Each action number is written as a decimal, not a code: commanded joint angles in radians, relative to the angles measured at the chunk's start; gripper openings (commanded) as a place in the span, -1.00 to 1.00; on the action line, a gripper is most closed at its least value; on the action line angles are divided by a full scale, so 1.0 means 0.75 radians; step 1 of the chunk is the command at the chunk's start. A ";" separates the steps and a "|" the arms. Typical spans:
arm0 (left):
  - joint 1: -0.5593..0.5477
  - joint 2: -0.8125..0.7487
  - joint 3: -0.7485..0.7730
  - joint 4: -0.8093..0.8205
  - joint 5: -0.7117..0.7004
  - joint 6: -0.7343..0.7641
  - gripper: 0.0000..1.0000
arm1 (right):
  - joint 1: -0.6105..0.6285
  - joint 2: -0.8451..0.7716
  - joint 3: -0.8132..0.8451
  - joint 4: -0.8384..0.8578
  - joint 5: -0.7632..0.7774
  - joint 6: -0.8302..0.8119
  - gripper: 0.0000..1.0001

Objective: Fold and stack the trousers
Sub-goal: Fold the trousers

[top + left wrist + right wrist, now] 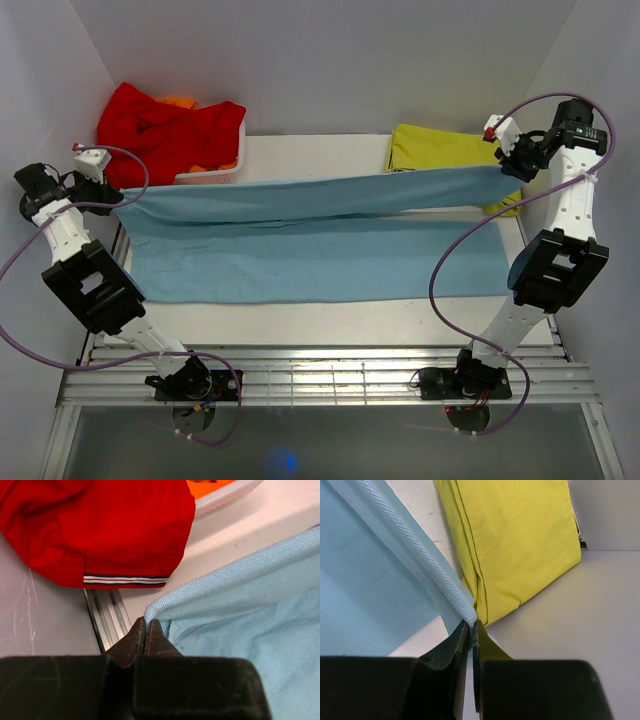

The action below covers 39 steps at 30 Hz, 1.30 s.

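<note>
The trousers (pixel 310 240) stretch left to right, far edge taut. The left gripper (pixel 146 622) and right gripper (pixel 471 625) each pinch a corner by the very tips. Such shallow bites on thin cloth may slip, or the fold may drag the yellow garment (pixel 520 540) just beside it.

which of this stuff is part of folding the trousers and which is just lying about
In the job: light blue trousers, left fingers, right fingers, both shut on them.
Lying about: red garment, white basket, yellow-green garment.
</note>
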 commanded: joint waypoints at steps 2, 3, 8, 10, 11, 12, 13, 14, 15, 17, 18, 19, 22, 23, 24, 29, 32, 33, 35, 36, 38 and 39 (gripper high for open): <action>0.069 -0.107 0.007 0.151 -0.051 -0.052 -1.00 | -0.080 -0.067 0.087 0.160 0.060 0.012 -0.85; 0.077 -0.111 0.002 0.155 -0.047 -0.056 -1.00 | -0.082 -0.067 0.089 0.166 0.056 0.012 -0.85; 0.105 -0.144 -0.024 0.162 -0.006 -0.063 -1.00 | -0.117 -0.091 0.097 0.186 0.023 0.012 -0.85; 0.122 -0.164 -0.043 0.168 0.002 -0.061 -1.00 | -0.129 -0.110 0.077 0.194 0.013 0.000 -0.85; 0.128 -0.170 -0.049 0.170 0.020 -0.063 -1.00 | -0.144 -0.116 0.073 0.205 0.005 0.000 -0.85; 0.140 -0.178 -0.059 0.170 0.027 -0.071 -1.00 | -0.152 -0.120 0.069 0.203 -0.001 -0.002 -0.85; 0.148 -0.189 -0.067 0.170 0.033 -0.069 -1.00 | -0.162 -0.128 0.063 0.201 -0.009 -0.011 -0.85; 0.155 -0.199 -0.077 0.170 0.041 -0.063 -1.00 | -0.178 -0.136 0.052 0.203 -0.024 -0.019 -0.85; 0.171 -0.219 -0.106 0.168 0.059 -0.046 -1.00 | -0.187 -0.161 0.010 0.203 -0.032 -0.033 -0.85; 0.189 -0.246 -0.136 0.168 0.082 -0.028 -1.00 | -0.209 -0.186 -0.035 0.207 -0.044 -0.082 -0.85; 0.214 -0.260 -0.151 0.166 0.108 -0.022 -1.00 | -0.221 -0.200 -0.056 0.217 -0.052 -0.090 -0.85; 0.226 -0.280 -0.177 0.166 0.125 -0.016 -1.00 | -0.232 -0.220 -0.093 0.219 -0.063 -0.099 -0.85; 0.253 -0.307 -0.216 0.084 0.153 0.078 -1.00 | -0.254 -0.277 -0.183 0.219 -0.075 -0.164 -0.85; 0.257 -0.332 -0.265 0.066 0.153 0.129 -1.00 | -0.260 -0.294 -0.274 0.217 -0.065 -0.219 -0.85; 0.267 -0.344 -0.290 0.037 0.157 0.178 -1.00 | -0.264 -0.335 -0.328 0.227 -0.059 -0.254 -0.85; 0.298 -0.399 -0.496 -0.145 0.109 0.518 -1.00 | -0.291 -0.443 -0.677 0.301 0.009 -0.401 -0.85; 0.308 -0.399 -0.646 -0.188 0.011 0.706 -1.00 | -0.305 -0.498 -0.884 0.368 0.048 -0.475 -0.85; 0.312 -0.385 -0.709 -0.188 -0.018 0.763 -1.00 | -0.309 -0.521 -0.974 0.382 0.056 -0.479 -0.84; 0.326 -0.361 -0.754 -0.186 -0.049 0.800 -1.00 | -0.322 -0.535 -1.044 0.389 0.072 -0.522 -0.85; 0.334 -0.346 -0.769 -0.186 -0.081 0.827 -1.00 | -0.326 -0.545 -1.115 0.397 0.080 -0.534 -0.84; 0.343 -0.305 -0.793 -0.182 -0.106 0.841 -1.00 | -0.336 -0.574 -1.183 0.417 0.101 -0.567 -0.84; 0.351 -0.295 -0.797 -0.178 -0.121 0.843 -1.00 | -0.338 -0.582 -1.213 0.440 0.109 -0.577 -0.85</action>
